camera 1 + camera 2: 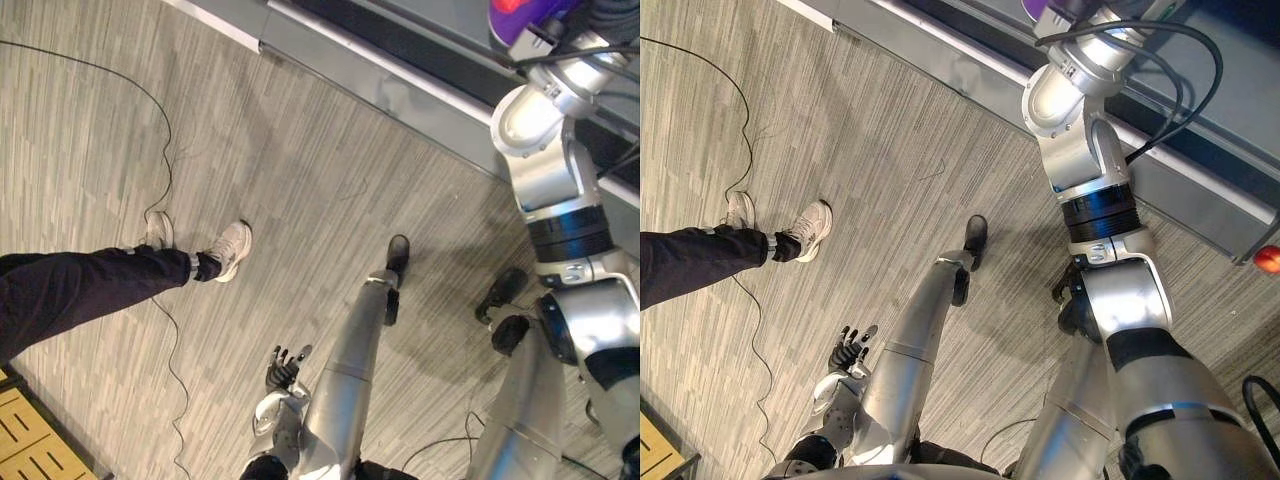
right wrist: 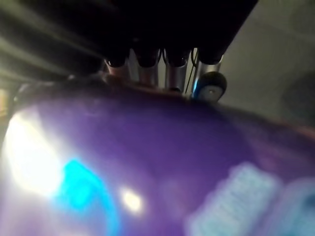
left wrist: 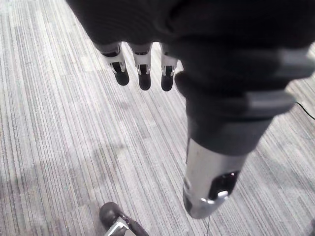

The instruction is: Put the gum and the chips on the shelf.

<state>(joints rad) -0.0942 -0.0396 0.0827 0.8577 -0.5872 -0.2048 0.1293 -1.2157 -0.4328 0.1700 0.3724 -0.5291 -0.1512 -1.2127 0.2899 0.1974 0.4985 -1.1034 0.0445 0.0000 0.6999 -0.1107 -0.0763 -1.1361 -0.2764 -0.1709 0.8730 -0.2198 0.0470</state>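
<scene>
Right wrist view: the purple chips bag [image 2: 147,162] lies closest, and the fingers [image 2: 147,73] of the right hand [image 2: 172,19] curl over its far edge, holding it. Left wrist view: the left hand [image 3: 221,73] hangs above the floor [image 3: 59,147], fingers [image 3: 144,73] relaxed and holding nothing. Left eye view: the bag is up by the grey shelf [image 1: 400,90], with a person's leg [image 1: 80,285] at left.

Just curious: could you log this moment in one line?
right hand: holding purple chips bag, raised | left hand: open, low | person: nearby
</scene>
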